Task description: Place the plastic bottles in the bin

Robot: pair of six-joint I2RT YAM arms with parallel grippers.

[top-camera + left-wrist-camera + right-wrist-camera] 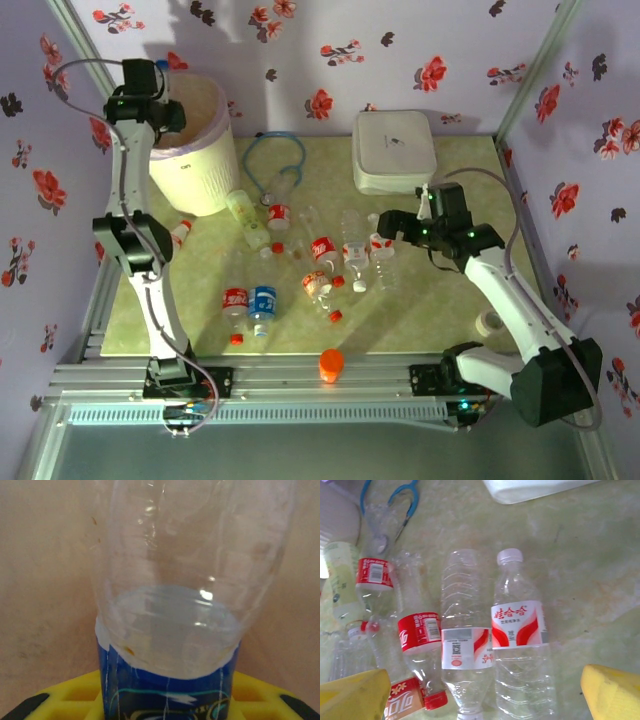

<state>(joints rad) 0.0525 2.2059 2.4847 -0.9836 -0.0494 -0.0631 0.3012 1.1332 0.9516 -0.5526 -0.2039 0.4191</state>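
Left end effector [165, 705] clamped shut on blue-labelled bottle [170, 630], held over bin [195, 170] at far-left corner of worktop [450, 300]. Right end effector [482, 695] jaws spread wide, gripped nothing, hovered above red-labelled bottles [517, 630] lying side by side mid-worktop. Other bottles [236, 300] lay toward near edge.

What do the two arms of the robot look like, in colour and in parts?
The left arm and right arm have white links and black joints with small green lights. A grey cable runs along each. The fingers are yellow.
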